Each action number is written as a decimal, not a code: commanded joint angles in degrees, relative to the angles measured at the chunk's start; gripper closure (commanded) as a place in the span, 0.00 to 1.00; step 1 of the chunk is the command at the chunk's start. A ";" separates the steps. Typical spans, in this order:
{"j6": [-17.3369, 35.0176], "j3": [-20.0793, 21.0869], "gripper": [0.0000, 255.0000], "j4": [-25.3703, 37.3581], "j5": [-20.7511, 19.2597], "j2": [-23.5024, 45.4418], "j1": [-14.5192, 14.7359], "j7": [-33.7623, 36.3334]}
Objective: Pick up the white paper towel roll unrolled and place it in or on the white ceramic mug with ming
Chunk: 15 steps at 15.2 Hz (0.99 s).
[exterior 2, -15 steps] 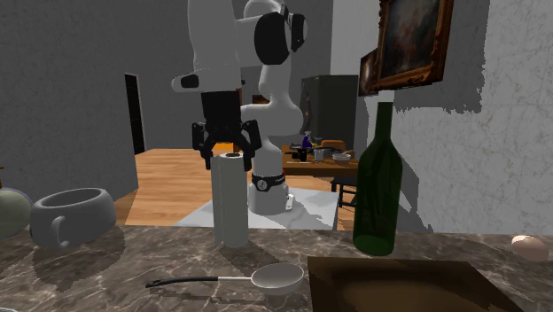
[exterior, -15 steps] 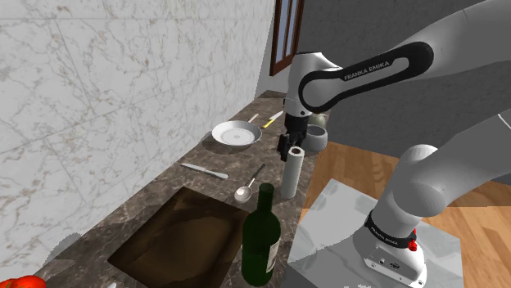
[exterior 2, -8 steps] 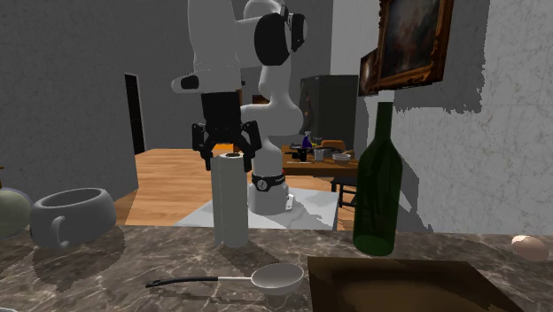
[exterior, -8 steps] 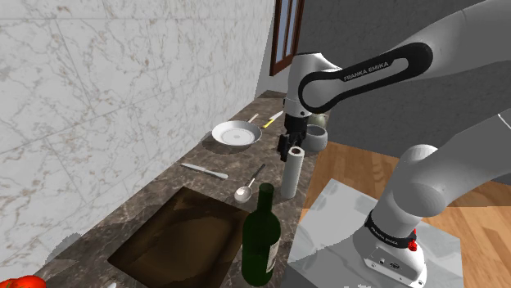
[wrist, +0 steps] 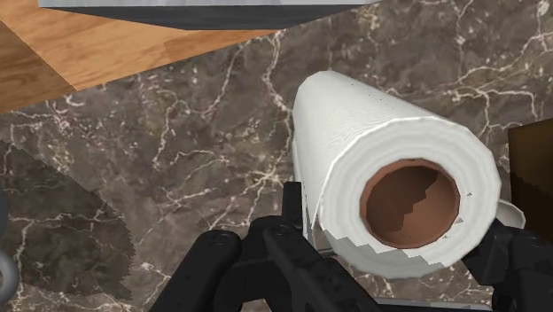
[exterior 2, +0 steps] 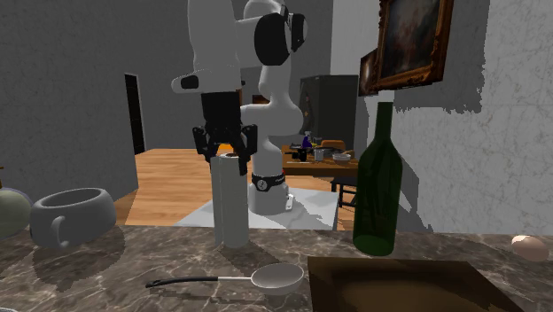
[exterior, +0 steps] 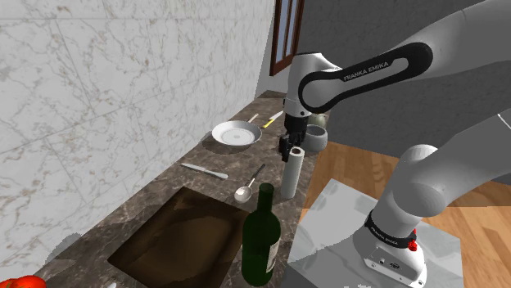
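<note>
A white paper towel roll (exterior: 290, 173) stands upright on the dark marble counter (exterior: 164, 192), near its edge by the stand. My gripper (exterior: 292, 148) comes straight down on the roll's top end, its black fingers pressed in against both sides. In the second exterior view the roll (exterior 2: 230, 200) rests on the counter with the gripper (exterior 2: 226, 151) clasping its top. The wrist view looks down the roll (wrist: 354, 133) and its brown core, and the fingers (wrist: 295, 211) touch its rim. A wide grey mug (exterior: 316, 139) (exterior 2: 71, 218) sits just beyond the roll.
A green wine bottle (exterior: 261, 237) (exterior 2: 377, 186) stands near the brown tray. A spoon (exterior: 246, 190) (exterior 2: 257, 278) and a knife (exterior: 203, 170) lie between tray and roll. A round pan (exterior: 236, 133) sits by the marble wall. A roundish pale object (exterior 2: 9, 211) is beside the mug.
The fingers, spread apart over the roll's top before, have drawn in and now clasp it. The arm and the roll have stayed in place.
</note>
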 commanded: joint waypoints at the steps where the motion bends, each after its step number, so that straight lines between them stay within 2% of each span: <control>1: -0.01 0.01 1.00 -0.01 0.02 0.02 0.01 0.00; 15: -11.22 -0.47 1.00 7.67 -0.57 -3.52 -0.17 0.61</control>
